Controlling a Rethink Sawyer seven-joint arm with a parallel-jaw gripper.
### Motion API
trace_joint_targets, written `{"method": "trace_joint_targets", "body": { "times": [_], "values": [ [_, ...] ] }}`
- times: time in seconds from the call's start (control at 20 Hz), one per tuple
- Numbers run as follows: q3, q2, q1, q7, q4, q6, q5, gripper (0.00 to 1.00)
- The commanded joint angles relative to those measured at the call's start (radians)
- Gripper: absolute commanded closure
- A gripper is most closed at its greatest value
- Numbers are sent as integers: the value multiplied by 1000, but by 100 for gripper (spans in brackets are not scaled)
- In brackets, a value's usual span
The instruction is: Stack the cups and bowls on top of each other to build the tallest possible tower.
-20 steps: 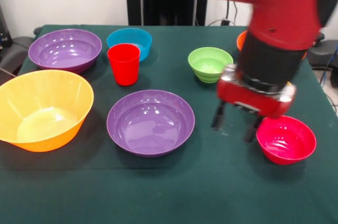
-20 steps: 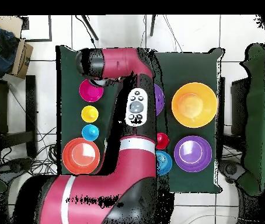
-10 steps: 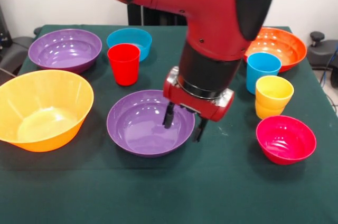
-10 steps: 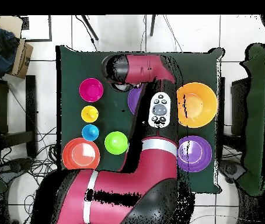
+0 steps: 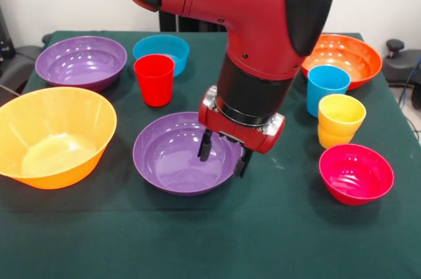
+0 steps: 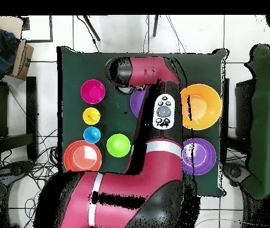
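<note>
A: Count from the front edge back?

B: We get seven bowls and three cups. Nearest: magenta-pink bowl (image 5: pixel 356 174), the near purple bowl (image 5: pixel 171 154) at centre, and the big yellow-orange bowl (image 5: pixel 52 135) at the side. Behind the pink one, the yellow cup (image 5: pixel 341 120), then the light blue cup (image 5: pixel 327 88) just beside it. Mid-table, the red cup (image 5: pixel 154 79). At the back: the second purple bowl (image 5: pixel 81 62), the blue bowl (image 5: pixel 161 52) and the orange bowl (image 5: pixel 345 57). We see the green bowl (image 6: pixel 118 145) only from overhead; the arm hides it from the front.

A: Anything stacked?

B: Nothing we can confirm. All sit apart on the cloth, upright.

A: Gripper?

B: The gripper (image 5: pixel 222 156) hangs over the near purple bowl's right side, two black fingers (image 5: pixel 204 145) spread apart, nothing between them. One finger is over the bowl's inside, the other at its rim.

A: Surface, room?

B: The table (image 5: pixel 276 239) has a dark green cloth. From overhead we see white floor tiles (image 6: pixel 48 59), cables, dark chairs on both sides and a cardboard box (image 6: pixel 22 58) in a corner.
</note>
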Motion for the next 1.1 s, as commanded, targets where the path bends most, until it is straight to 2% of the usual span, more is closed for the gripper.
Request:
{"method": "trace_joint_targets", "body": {
  "times": [0.05, 0.7, 1.1],
  "values": [
    [145, 27, 3, -265, 66, -32, -72, 0],
    [160, 53, 37, -192, 89, -75, -72, 0],
    [159, 94, 51, -176, 65, -94, -78, 0]
  ]
}}
